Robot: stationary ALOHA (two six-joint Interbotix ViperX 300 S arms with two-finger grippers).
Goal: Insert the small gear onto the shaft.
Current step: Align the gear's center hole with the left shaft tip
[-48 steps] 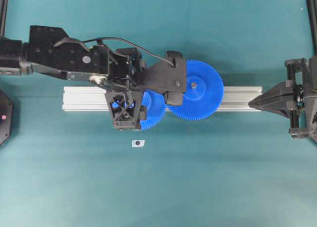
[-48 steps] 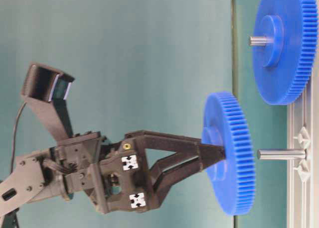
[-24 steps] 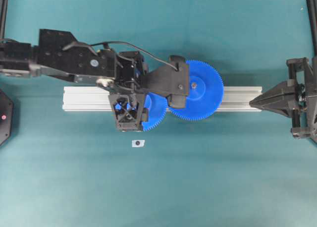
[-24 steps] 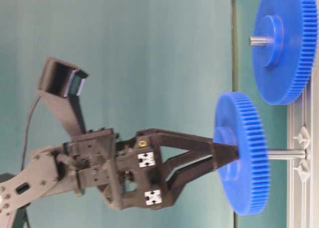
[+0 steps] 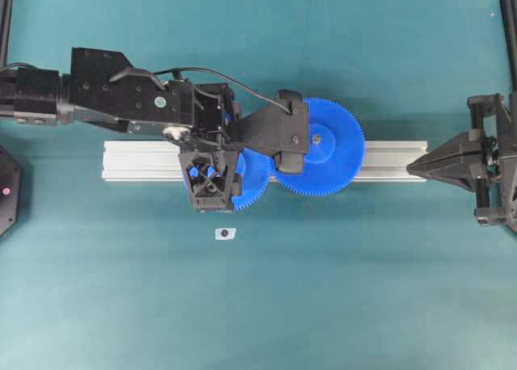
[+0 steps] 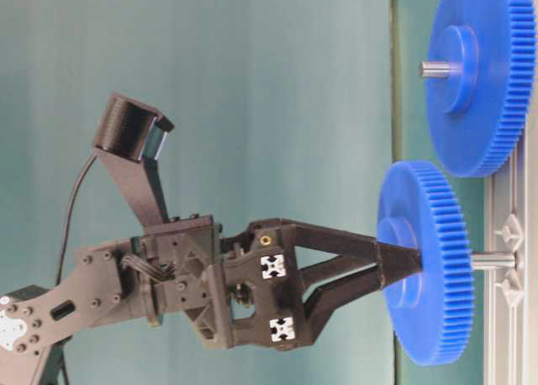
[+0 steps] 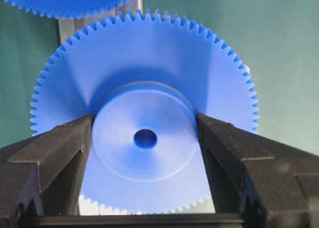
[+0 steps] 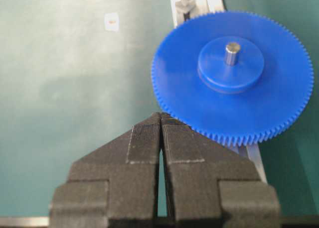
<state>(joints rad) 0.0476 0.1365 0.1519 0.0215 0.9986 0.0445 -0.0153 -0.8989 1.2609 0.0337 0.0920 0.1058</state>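
Note:
My left gripper (image 7: 144, 119) is shut on the raised hub of the small gear (image 7: 144, 73), one finger on each side. In the table-level view the small gear (image 6: 424, 276) is threaded on the shaft (image 6: 492, 260), with a short length of pin showing between the gear and the rail. The left gripper (image 6: 402, 263) holds it from the hub side. From overhead the left gripper (image 5: 210, 184) covers most of the small gear (image 5: 254, 180), whose teeth meet the wider gear. My right gripper (image 5: 414, 168) is shut and empty at the rail's right end, as the right wrist view (image 8: 160, 117) also shows.
The wider blue gear (image 5: 323, 148) sits on its own pin (image 8: 232, 53) on the long aluminium rail (image 5: 137, 160). A small white piece with a dark hole (image 5: 224, 233) lies on the teal table in front of the rail. Black frame posts stand at the table's sides.
My left gripper has carried the small gear toward the rail. Its hole has gone over the shaft's tip and the gear has slid further down the pin. The right arm has not moved.

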